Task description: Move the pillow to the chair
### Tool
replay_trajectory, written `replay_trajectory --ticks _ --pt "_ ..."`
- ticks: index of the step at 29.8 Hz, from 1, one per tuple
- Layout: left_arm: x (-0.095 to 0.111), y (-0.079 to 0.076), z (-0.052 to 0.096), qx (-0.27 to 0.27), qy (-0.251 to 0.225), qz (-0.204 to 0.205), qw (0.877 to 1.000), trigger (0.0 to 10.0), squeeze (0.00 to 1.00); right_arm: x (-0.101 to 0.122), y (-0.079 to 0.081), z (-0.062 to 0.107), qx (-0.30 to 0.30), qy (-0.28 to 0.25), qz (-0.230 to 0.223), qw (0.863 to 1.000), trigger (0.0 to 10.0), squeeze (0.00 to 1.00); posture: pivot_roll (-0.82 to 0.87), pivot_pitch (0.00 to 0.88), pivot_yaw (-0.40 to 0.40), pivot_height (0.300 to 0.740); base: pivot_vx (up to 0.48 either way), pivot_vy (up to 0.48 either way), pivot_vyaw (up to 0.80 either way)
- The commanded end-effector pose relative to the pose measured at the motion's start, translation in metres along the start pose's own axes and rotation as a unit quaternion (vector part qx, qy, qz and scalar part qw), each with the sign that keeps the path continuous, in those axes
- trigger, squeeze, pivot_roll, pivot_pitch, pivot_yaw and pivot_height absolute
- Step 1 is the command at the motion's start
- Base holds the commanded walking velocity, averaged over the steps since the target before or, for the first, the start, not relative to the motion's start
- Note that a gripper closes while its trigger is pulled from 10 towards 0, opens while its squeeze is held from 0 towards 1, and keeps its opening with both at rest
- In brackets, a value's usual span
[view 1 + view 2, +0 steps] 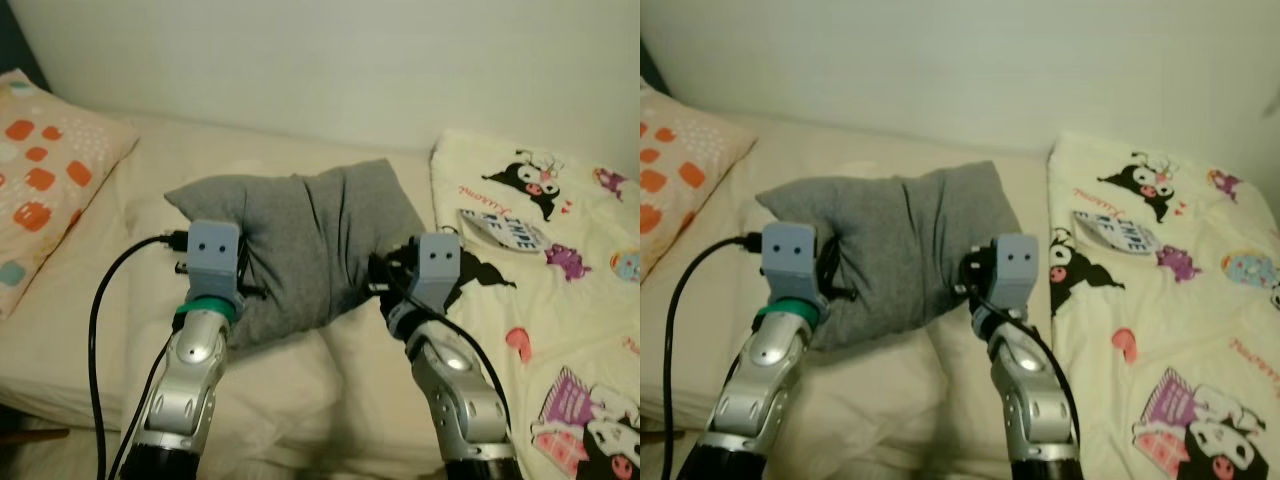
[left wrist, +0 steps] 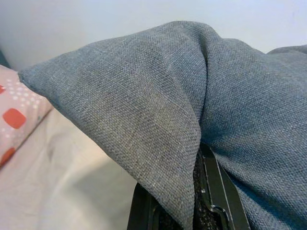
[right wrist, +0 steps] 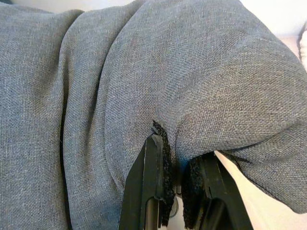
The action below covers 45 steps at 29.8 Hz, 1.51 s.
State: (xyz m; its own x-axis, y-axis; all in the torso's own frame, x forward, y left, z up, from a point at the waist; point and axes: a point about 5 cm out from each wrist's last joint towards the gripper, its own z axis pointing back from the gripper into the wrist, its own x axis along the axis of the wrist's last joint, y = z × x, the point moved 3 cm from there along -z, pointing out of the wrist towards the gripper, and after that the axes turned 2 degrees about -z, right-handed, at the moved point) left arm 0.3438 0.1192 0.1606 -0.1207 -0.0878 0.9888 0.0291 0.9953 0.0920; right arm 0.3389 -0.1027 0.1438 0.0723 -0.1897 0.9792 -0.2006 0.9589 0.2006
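The grey pillow point(image 1: 300, 245) is gripped from both sides and has left the bed point(image 1: 130, 300), so the entry stands at: grasp and lift made, carry to the chair outstanding, as I judge it; no chair catalogued from where I stand. Head views, left and right eye, one scene: one grey pillow, bunched and creased above the middle of the cream sheet; one left gripper point(image 1: 245, 272) pressed into the pillow's left edge, its fingers buried in the cloth; one right gripper point(image 1: 385, 275) pushed into the pillow's right edge; two silver arms, each with one grey-blue wrist block; one black cable point(image 1: 100, 300) looping off the left arm; one pink pillow with orange patches point(image 1: 45, 170) at the far left of the bed, well apart from the grey one; one cream blanket with cartoon figures point(image 1: 540, 300) spread on the right, just beside the right gripper; one plain pale wall point(image 1: 330, 60) behind. Left wrist view: two black fingers point(image 2: 216, 191) clenched on a fold of grey cloth that drapes over and between them; pink pillow at the edge. Right wrist view: two black fingers point(image 3: 153, 177), padded, pinching a tuck of the same grey cloth between them, a narrow gap showing lower down. Tally for the task: pillows to move, one; grippers grasping it, two; steps done, the hold and the lift
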Motion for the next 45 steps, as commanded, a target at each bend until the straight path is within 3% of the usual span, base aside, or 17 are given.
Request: replay_trajectory --ticks 1,14,18,20,23,25,27,31,32,34,36,39,41,43,45 --pt "0.007 -0.018 -0.002 -0.030 -0.015 0.007 0.999 10.0 0.00 0.006 0.024 -0.002 0.049 -0.008 0.004 0.999 10.0 0.00 0.00 0.000 -0.017 0.740 0.000 0.000 0.00" --pt "0.003 -0.012 0.000 -0.018 -0.006 0.007 1.000 10.0 0.00 0.006 0.018 -0.003 0.034 -0.005 0.008 0.999 10.0 0.00 0.00 0.000 -0.011 0.740 0.000 0.000 0.00" --pt "-0.001 -0.002 0.000 0.008 0.005 0.018 1.000 10.0 0.00 -0.008 0.012 -0.001 0.021 0.030 0.019 0.999 10.0 0.00 0.00 0.010 -0.011 0.740 0.000 0.000 0.00" --pt "-0.009 0.009 0.003 0.037 0.028 0.044 0.998 10.0 0.00 -0.015 0.006 0.002 0.008 0.042 0.024 0.999 10.0 0.00 0.00 0.003 -0.002 0.740 0.000 0.000 0.00" --pt "-0.018 0.012 0.003 0.047 0.055 0.064 0.995 10.0 0.00 -0.014 0.000 0.002 -0.005 0.038 0.028 0.999 10.0 0.00 0.00 0.015 0.002 0.740 0.000 0.000 0.00" --pt "-0.023 0.014 0.003 0.054 0.070 0.062 0.994 10.0 0.00 -0.014 -0.003 0.002 -0.015 0.034 0.035 0.999 10.0 0.00 -0.01 0.037 0.004 0.740 0.000 0.000 0.00" --pt "-0.030 0.016 0.007 0.064 0.084 0.044 0.993 10.0 0.00 -0.011 -0.003 0.005 -0.016 0.021 0.004 1.000 10.0 0.00 -0.01 0.001 0.015 0.740 0.000 0.000 0.00" --pt "-0.031 0.015 0.009 0.064 0.085 0.037 0.994 10.0 0.00 -0.008 -0.005 0.008 -0.024 0.013 -0.010 1.000 10.0 0.00 -0.01 0.001 0.015 0.740 0.000 0.000 0.00" --pt "-0.031 0.011 0.007 0.058 0.083 0.034 0.994 10.0 0.00 -0.007 -0.002 0.006 -0.016 0.017 -0.053 0.998 10.0 0.00 -0.01 0.030 0.014 0.740 0.000 0.000 0.00" --pt "-0.030 0.006 0.005 0.047 0.083 0.040 0.995 10.0 0.00 -0.006 0.000 0.003 -0.009 0.021 -0.078 0.997 10.0 0.00 -0.01 0.061 0.007 0.740 0.000 0.000 0.00" --pt "-0.031 0.000 0.005 0.038 0.084 0.044 0.995 10.0 0.00 -0.007 0.001 0.003 -0.009 0.028 -0.084 0.996 10.0 0.00 -0.01 0.035 0.010 0.740 0.000 0.000 0.00" --pt "-0.033 -0.004 0.008 0.034 0.092 0.043 0.994 10.0 0.00 -0.010 0.002 0.006 -0.011 0.036 -0.068 0.997 10.0 0.00 -0.01 0.004 0.015 0.740 0.000 0.000 0.00" --pt "-0.031 -0.011 0.006 0.015 0.091 0.030 0.995 10.0 0.00 -0.010 -0.001 0.002 -0.016 0.037 -0.046 0.998 10.0 0.00 -0.01 0.072 0.006 0.740 0.000 0.000 0.00" --pt "-0.030 -0.013 0.005 0.005 0.090 0.024 0.996 10.0 0.00 -0.010 -0.003 0.001 -0.021 0.038 -0.036 0.998 10.0 0.00 -0.01 0.072 0.006 0.740 0.000 0.000 0.00" --pt "-0.019 -0.017 0.008 -0.021 0.056 0.062 0.996 10.0 0.00 -0.013 -0.003 0.005 -0.027 0.036 -0.016 0.999 10.0 0.00 -0.01 0.025 0.011 0.740 0.000 0.000 0.00"
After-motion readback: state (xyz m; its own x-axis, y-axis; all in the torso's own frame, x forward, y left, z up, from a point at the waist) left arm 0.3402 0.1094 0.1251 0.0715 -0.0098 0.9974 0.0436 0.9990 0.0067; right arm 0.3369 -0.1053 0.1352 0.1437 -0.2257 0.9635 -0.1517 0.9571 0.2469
